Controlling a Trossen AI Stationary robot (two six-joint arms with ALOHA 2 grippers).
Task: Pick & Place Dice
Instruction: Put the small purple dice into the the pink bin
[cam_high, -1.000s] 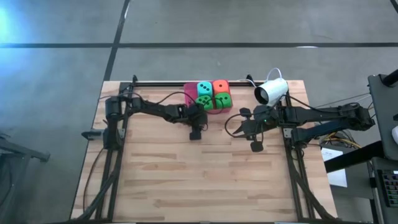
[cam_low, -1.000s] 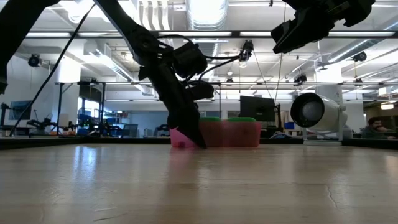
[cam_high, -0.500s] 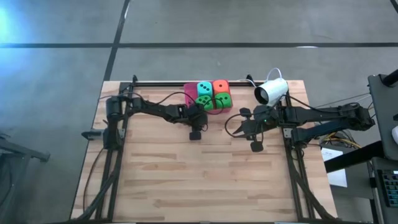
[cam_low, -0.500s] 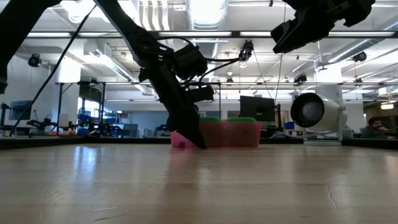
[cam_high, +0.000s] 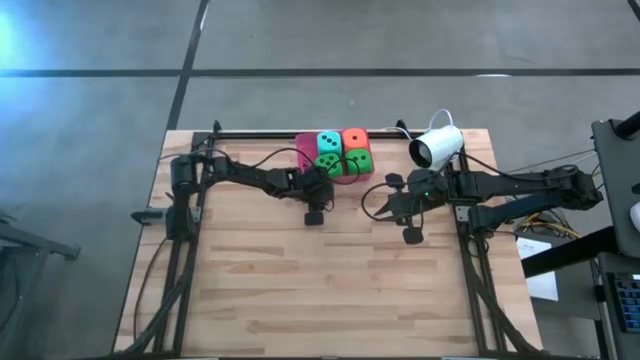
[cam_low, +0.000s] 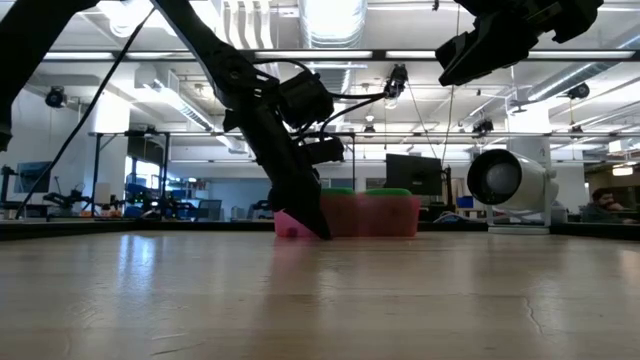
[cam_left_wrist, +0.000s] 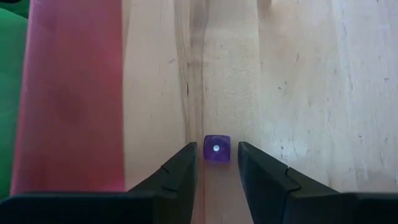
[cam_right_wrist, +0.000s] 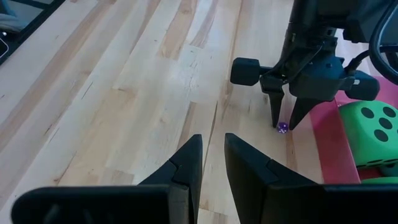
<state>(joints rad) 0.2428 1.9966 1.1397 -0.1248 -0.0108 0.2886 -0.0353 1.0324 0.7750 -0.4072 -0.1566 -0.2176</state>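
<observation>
The left gripper (cam_left_wrist: 216, 163) is standing fingertips-down on the table (cam_high: 330, 280), just beside the pink tray (cam_high: 305, 150), and its fingers are sitting narrowly apart around a small purple die (cam_left_wrist: 216, 150) showing one white pip; the die is resting on the wood between the tips, with slight gaps on both sides as far as the wrist view shows, so the grip is not yet made. Judging by this, the task is at the pick stage: the die is neither clamped nor lifted, and the placing is wholly left to do. Where it is meant to go I cannot tell. The tray is holding four large soft dice: a teal die (cam_high: 328, 142), an orange die (cam_high: 355, 139) and two green dice (cam_high: 343, 162). The right gripper (cam_right_wrist: 211, 158) is hanging above the table well clear of the work, fingers nearly together and holding nothing. A white camera (cam_high: 437, 147) is sitting at the far right edge of the table. The tray wall is lying close alongside the left fingers, so little room is remaining on that side; otherwise nothing is blocking the pick.
</observation>
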